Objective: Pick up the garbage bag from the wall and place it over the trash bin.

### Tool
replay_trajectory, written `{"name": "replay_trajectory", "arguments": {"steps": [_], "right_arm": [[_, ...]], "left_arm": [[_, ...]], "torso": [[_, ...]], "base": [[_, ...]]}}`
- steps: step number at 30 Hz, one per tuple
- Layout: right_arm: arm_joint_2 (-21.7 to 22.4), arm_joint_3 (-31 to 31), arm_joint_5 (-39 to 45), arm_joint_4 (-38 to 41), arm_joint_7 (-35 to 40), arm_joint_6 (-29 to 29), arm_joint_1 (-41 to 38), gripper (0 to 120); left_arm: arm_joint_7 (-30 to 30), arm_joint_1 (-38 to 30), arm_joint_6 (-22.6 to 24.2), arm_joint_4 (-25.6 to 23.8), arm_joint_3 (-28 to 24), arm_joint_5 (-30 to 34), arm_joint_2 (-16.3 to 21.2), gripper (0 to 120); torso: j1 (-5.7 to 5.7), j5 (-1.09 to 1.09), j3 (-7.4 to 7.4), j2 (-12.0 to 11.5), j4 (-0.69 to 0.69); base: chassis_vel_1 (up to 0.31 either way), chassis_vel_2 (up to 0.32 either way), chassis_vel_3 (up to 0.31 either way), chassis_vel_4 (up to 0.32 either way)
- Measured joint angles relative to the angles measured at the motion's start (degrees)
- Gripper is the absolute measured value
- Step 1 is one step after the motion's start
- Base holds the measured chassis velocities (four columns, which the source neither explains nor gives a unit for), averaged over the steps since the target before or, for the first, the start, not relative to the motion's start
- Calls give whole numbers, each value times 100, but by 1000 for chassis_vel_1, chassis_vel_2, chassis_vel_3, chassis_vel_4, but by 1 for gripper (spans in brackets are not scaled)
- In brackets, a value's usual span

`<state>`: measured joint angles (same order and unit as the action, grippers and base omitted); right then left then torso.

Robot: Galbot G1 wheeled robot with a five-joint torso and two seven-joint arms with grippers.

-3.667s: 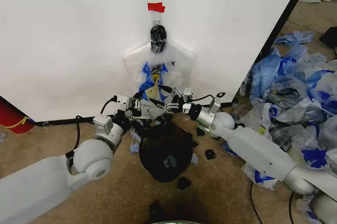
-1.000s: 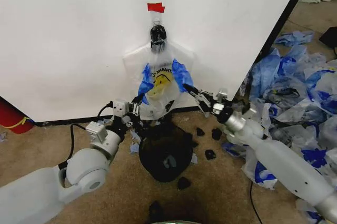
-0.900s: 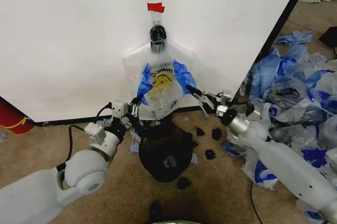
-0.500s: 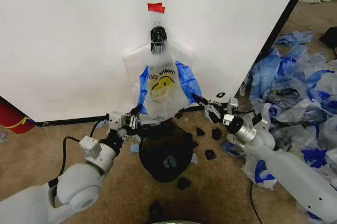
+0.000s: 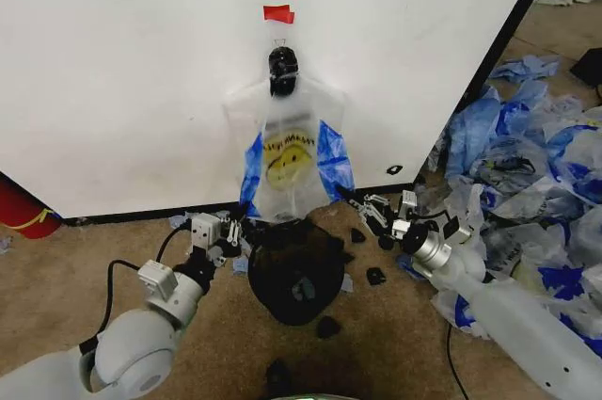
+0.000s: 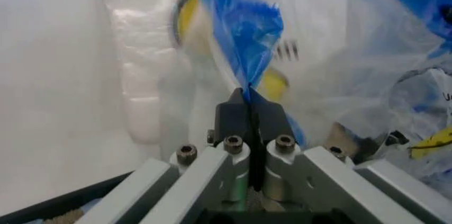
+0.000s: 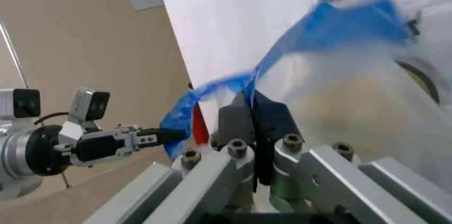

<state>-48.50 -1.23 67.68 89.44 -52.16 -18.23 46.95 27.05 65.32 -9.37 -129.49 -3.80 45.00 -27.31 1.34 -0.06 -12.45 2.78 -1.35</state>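
Note:
The garbage bag, thin white plastic with a yellow smiley face, hangs on the wall from a black clip under red tape. Its two blue handles are stretched down and outward. My left gripper is shut on the left handle; the left wrist view shows the pads pinching the blue plastic. My right gripper is shut on the right handle, seen close in the right wrist view. The black mesh trash bin stands on the floor right below the bag, between both grippers.
A heap of blue-streaked white bags covers the floor at the right. A red cylinder stands at the far left by the wall. Small black scraps lie around the bin on the brown carpet.
Both grippers have moved apart and back from the wall, drawing the blue handles outward. The bag now hangs longer and flatter, still clipped at the top.

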Motion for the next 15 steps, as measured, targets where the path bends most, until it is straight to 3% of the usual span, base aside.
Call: {"name": "replay_trajectory", "arguments": {"steps": [9, 15], "right_arm": [[184, 146, 96, 315, 51, 17, -48, 0], [540, 302, 379, 764, 156, 76, -235, 0]], "left_arm": [[8, 9, -19, -383, 357, 168, 92, 0], [50, 9, -26, -992, 775, 367, 372, 0]], "torso": [[0, 1, 0, 0, 0], [0, 0, 0, 0, 0]], "base": [[0, 0, 0, 0], [0, 0, 0, 0]]}}
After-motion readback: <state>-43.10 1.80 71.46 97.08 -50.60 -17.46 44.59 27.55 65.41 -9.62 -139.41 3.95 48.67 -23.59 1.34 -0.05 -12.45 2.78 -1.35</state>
